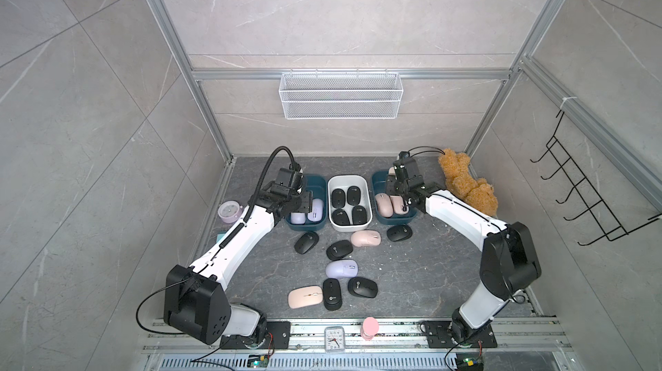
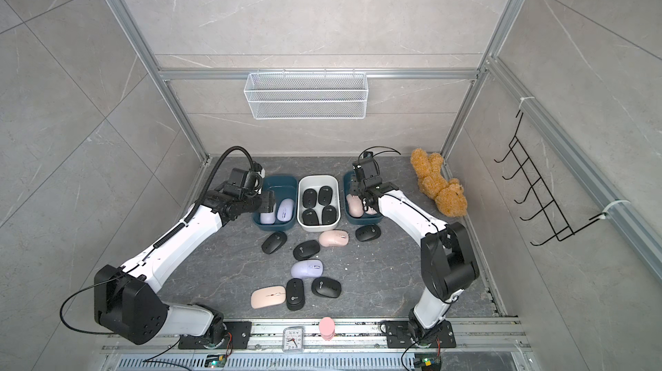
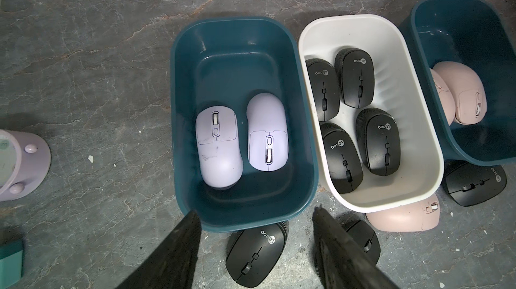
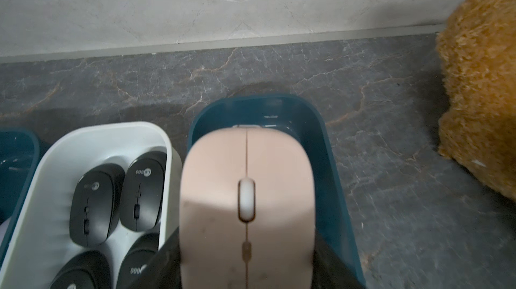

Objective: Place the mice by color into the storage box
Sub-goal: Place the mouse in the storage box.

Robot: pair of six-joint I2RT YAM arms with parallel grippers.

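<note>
- In the right wrist view the right gripper [image 4: 247, 245] is clenched on a pink mouse [image 4: 217, 178], wheel up, a finger on each long side; it hangs over the right teal box [image 4: 332, 167]; in both top views the wrist hides this grip.
- In the left wrist view the left gripper [image 3: 255, 211] is released, jaws apart with nothing between them, above the near rim of the left teal box [image 3: 245, 31]; two purple mice [image 3: 220, 151] lie side by side, head to tail, in its near half; the top views show them partly covered by the gripper.
- The same view looks into the white box [image 3: 413, 123], where four black mice [image 3: 357, 78] lie in two pairs; it also catches two pink mice [image 3: 469, 92] leaning together in the right teal box.
- Only the top views show the eight loose mice [image 1: 342, 268] in the middle of the surface [image 1: 430, 272], between the boxes and the near edge; five are black, two pink, one purple.
- The three boxes stand in a row near the far edge, side by side, rims touching or just short of it; a bare strip runs between them and the back wall; the far halves of both teal boxes are bare.
- A teddy bear [image 1: 465, 186] fills the far right corner, apart from the right teal box; an alarm clock [image 1: 228, 211] sits by the left edge beside the left arm; the right part of the surface is open.
</note>
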